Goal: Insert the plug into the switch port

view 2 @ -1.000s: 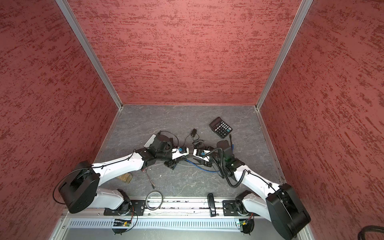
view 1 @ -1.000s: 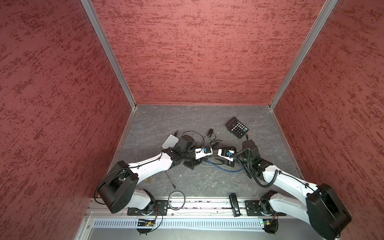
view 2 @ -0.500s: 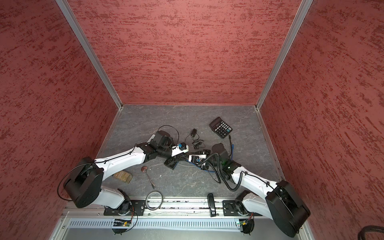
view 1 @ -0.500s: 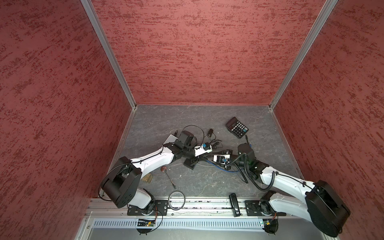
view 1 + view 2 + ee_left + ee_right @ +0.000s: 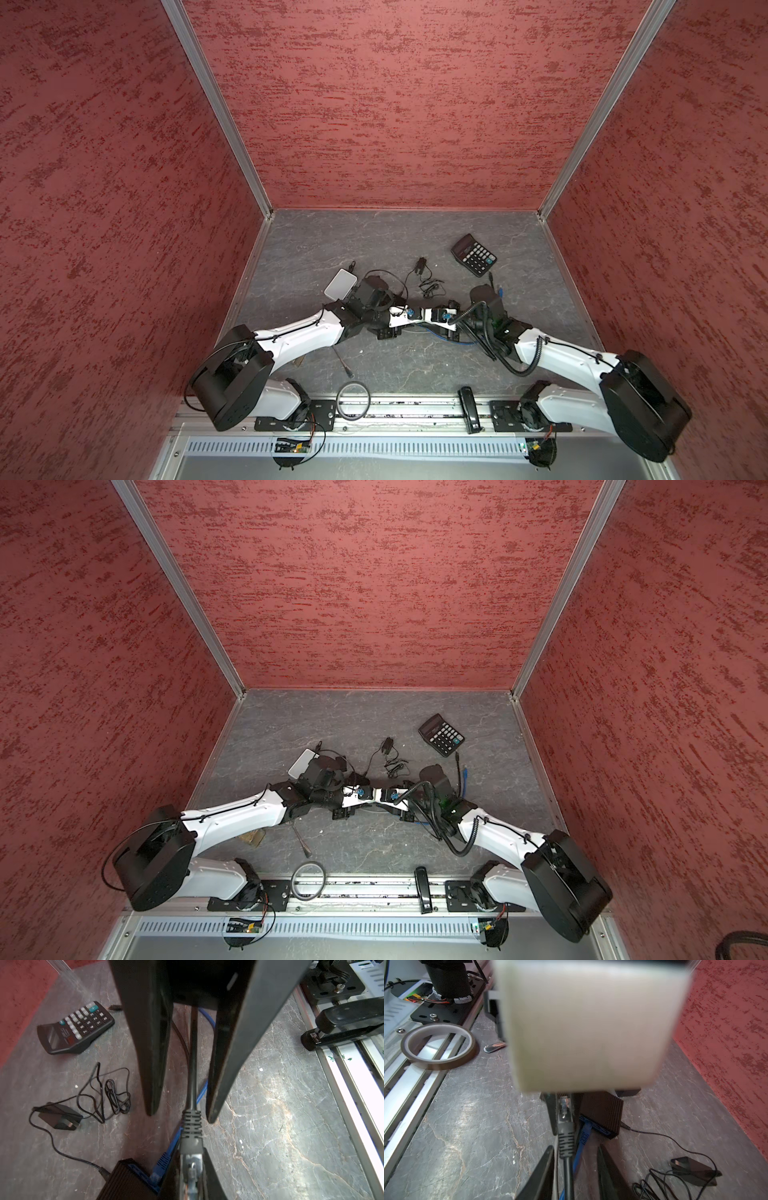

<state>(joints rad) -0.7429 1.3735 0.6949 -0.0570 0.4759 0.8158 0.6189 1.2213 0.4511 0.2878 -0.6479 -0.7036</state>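
Note:
The plug, a clear connector with a ribbed black boot on a black cable, is pinched in my left gripper, which is shut on it well above the floor. The switch, a ribbed black box, lies beside it with a blue cable plugged into its port side. In the right wrist view the plug is next to the switch, outside it. My right gripper straddles the black cable behind the boot, its jaws apart. In both top views the grippers meet tip to tip.
A calculator lies at the back right, with a power adapter and tangled cord in front of it. A white box sits behind the left arm. A tape roll, a screwdriver and a black stapler lie near the front rail.
My right gripper's jaws have drawn closer together round the black cable and it has moved in towards the left gripper. The left gripper still holds the plug.

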